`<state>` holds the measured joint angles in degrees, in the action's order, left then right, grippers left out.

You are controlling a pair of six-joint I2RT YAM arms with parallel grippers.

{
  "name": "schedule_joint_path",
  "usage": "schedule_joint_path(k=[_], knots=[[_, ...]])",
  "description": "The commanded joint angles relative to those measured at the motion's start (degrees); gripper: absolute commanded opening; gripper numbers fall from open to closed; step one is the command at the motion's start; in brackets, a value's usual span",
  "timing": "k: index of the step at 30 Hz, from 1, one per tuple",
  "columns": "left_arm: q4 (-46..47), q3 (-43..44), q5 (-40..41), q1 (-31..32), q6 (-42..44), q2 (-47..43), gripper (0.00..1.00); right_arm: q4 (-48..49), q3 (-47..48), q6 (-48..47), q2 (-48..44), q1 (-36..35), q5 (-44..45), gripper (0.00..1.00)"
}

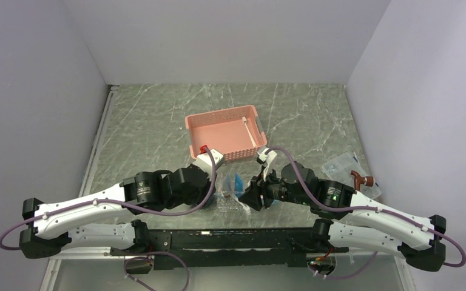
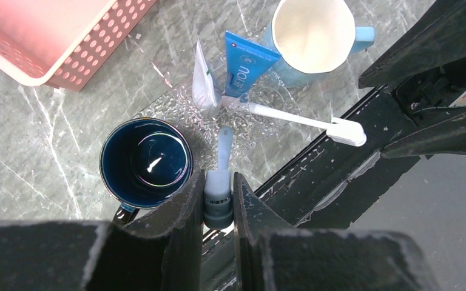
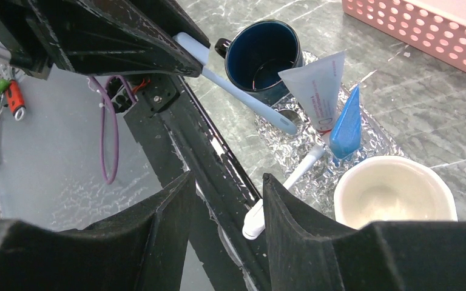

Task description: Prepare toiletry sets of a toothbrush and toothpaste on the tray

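My left gripper [image 2: 218, 182] is shut on the head end of a pale toothbrush [image 2: 223, 148], whose handle points down at the glittery clear tray [image 2: 176, 109]. On the tray a blue toothpaste [image 2: 249, 66] and a white toothpaste tube [image 2: 205, 85] stand upright side by side. A second white toothbrush [image 2: 303, 121] lies slanted, one end on the tray and its head [image 3: 256, 223] out over the black frame. My right gripper [image 3: 227, 182] is open above that frame, with this head just beside its right finger. Nothing sits between its fingers.
A dark blue mug [image 2: 146, 162] stands against the tray's left side and a white-lined mug [image 2: 312, 33] at its far right. The pink basket [image 1: 223, 130] behind holds a white stick-like item [image 1: 249, 130]. A clear box [image 1: 352, 173] sits at the right.
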<state>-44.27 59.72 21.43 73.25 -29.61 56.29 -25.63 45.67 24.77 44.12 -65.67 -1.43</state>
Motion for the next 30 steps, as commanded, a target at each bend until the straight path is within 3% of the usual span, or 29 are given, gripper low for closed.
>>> schedule_joint_path(k=[1,30], knots=[[3.7,-1.1,1.9,0.4,0.2,0.9,0.0,2.4,-0.1,1.0,-0.7,0.0,1.1,0.47],[9.7,-5.8,3.9,0.4,-1.4,3.0,0.0,2.1,-1.1,1.9,-2.0,0.0,1.3,0.47]])
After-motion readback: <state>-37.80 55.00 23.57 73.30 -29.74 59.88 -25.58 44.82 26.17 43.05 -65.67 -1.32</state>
